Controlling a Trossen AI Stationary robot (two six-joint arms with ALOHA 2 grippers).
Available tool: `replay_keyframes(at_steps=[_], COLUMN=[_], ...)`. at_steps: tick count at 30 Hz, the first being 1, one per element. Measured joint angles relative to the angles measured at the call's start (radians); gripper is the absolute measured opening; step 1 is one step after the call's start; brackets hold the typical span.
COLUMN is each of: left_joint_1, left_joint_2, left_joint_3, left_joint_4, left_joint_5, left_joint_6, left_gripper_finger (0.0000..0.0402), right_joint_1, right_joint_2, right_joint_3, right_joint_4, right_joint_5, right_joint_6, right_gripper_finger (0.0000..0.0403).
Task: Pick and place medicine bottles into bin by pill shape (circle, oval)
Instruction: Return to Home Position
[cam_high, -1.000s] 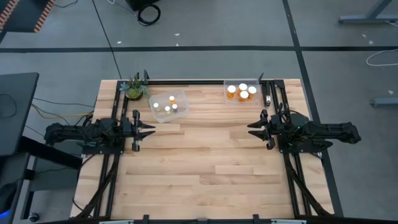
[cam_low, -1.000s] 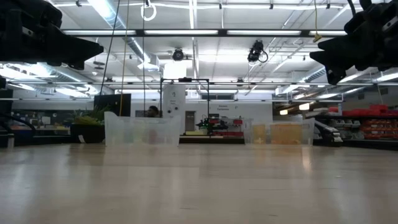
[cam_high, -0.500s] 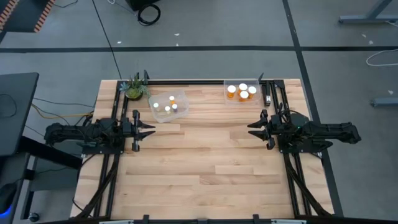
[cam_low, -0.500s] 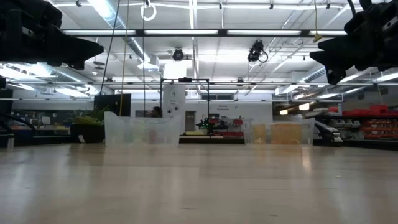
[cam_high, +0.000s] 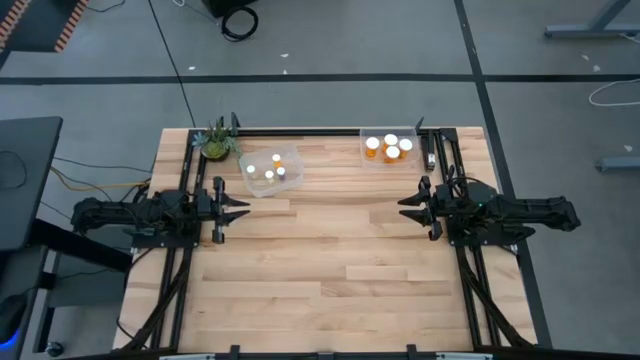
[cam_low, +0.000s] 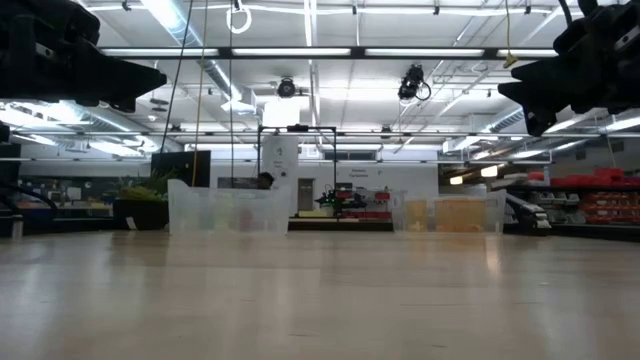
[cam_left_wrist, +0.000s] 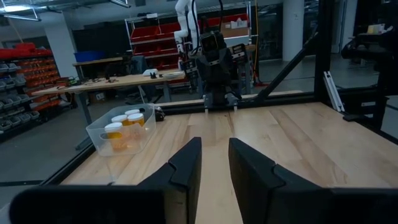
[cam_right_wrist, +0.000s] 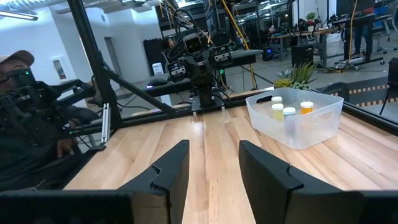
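Left pincer (cam_high: 244, 209) hangs at the counter's (cam_high: 330, 280) 9 o'clock edge and right pincer (cam_high: 404, 210) at 3 o'clock, both with fingers parted and holding nothing. Small white-capped medicine bottles (cam_high: 268, 173) sit in the left bin (cam_high: 296, 160) at 11 o'clock, and orange medicine bottles (cam_high: 388, 148) in the right bin (cam_high: 389, 130) at 1 o'clock (every bottle in sight is binned). Homing well likely means settling each arm level and high, away from both bins.
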Motion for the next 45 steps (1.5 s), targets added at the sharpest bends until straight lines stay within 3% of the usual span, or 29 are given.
replay_keyframes(at_steps=[45], left_joint_1=[0.000], left_joint_2=[0.000], left_joint_3=[0.000], left_joint_4=[0.000], left_joint_5=[0.000], left_joint_6=[0.000], left_gripper_finger=[0.0093], right_joint_1=[0.000], right_joint_2=[0.000], right_joint_3=[0.000], right_joint_4=[0.000], right_joint_5=[0.000], right_joint_6=[0.000], right_gripper_finger=[0.0147])
